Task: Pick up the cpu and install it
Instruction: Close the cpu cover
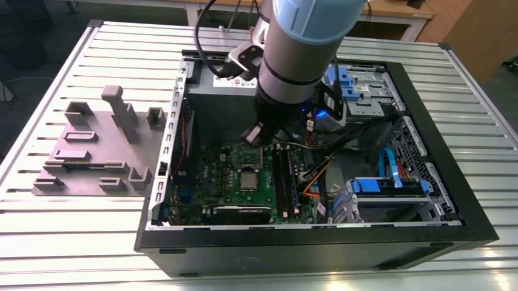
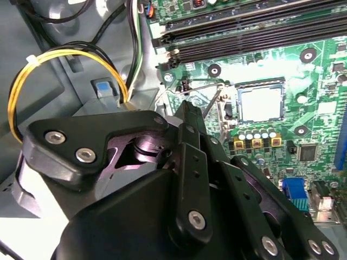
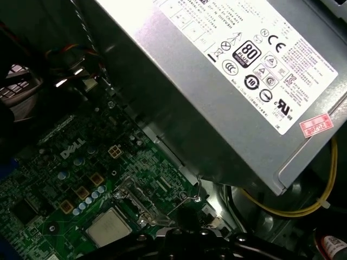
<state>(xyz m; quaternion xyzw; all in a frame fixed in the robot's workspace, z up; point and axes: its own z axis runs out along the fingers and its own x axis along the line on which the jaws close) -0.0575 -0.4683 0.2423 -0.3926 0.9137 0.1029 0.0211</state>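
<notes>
On the green motherboard (image 2: 321, 93), the cpu (image 2: 261, 104) lies flat, square, silver-topped.

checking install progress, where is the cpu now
The cpu lies on the green motherboard, to the exterior view's left of the black memory slots.

A: Case position?
B: Computer case (image 1: 324, 245) lies on the slatted table (image 1: 81, 242); the fixture plate (image 1: 89, 176) sits beside it, at the exterior view's left.
A: Inside?
B: The motherboard (image 1: 222, 176) is in the case. The cpu (image 1: 250, 179) is in its socket, with memory slots (image 1: 283, 173) just to the exterior view's right. The power supply (image 1: 222, 85) is at the far end. The gripper (image 1: 256, 136) is above the board, between supply and cpu.
</notes>
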